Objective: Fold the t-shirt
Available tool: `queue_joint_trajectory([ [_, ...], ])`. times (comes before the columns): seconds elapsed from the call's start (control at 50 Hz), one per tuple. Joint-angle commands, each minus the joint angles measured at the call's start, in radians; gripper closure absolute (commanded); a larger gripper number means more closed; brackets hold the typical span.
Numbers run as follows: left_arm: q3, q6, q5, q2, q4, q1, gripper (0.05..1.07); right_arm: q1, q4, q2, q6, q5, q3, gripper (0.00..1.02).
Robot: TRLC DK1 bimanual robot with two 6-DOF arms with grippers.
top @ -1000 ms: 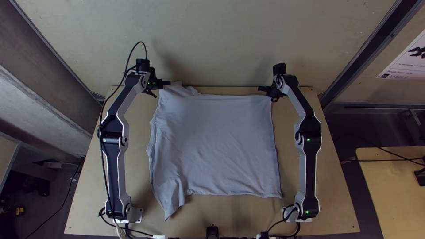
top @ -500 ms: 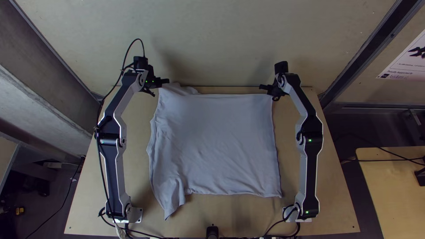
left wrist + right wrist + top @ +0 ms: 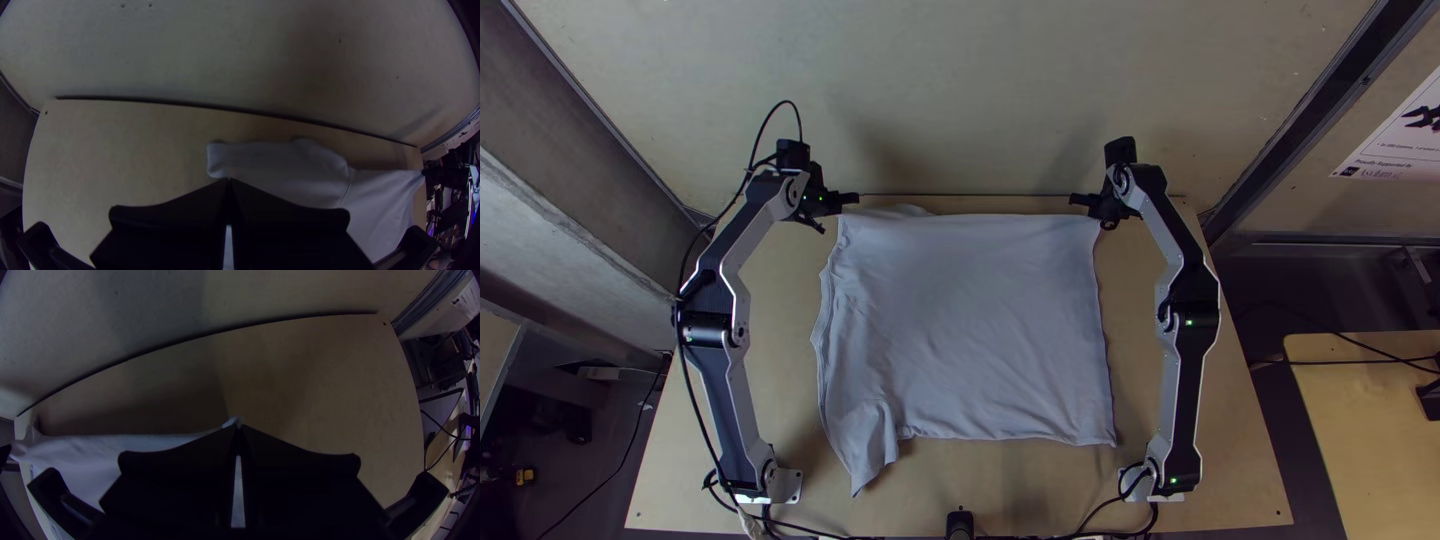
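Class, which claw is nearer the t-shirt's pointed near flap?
Left. The left claw holds the far left corner, straight beyond the flap; the right claw holds the far right corner, diagonally across.

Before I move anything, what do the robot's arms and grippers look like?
Both the left arm and right arm have black and silver-grey links with small green lights. A black cable runs along the left one, looping beyond its wrist. The left gripper and right gripper each have two wide, flat black fingers with tapering tips.
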Motion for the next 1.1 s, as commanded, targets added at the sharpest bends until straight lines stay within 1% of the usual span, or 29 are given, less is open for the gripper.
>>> queue_joint_trajectory([
  [0.0,-0.074,-0.016,0.006,-0.086,0.027,-0.005,1.05,-0.013,-0.012,-0.068,-0.017,0.009,-0.052,1.00],
  [0.18,-0.162,-0.019,0.009,-0.158,0.041,-0.005,1.05,-0.004,-0.012,-0.118,-0.019,0.011,-0.128,1.00],
  [0.38,-0.334,-0.017,0.009,-0.276,0.108,-0.005,1.05,0.004,-0.005,-0.192,-0.017,0.014,-0.237,1.00],
  [0.72,-0.535,-0.014,0.010,-0.407,0.165,0.004,1.05,0.027,0.092,-0.350,-0.015,0.021,-0.499,1.00],
  [0.9,-0.618,-0.017,0.010,-0.470,0.168,0.004,1.05,0.039,0.127,-0.415,-0.015,0.023,-0.602,1.00],
  [1.08,-0.760,-0.030,0.010,-0.555,0.219,-0.002,1.05,0.058,0.156,-0.464,-0.008,0.026,-0.689,1.00],
])
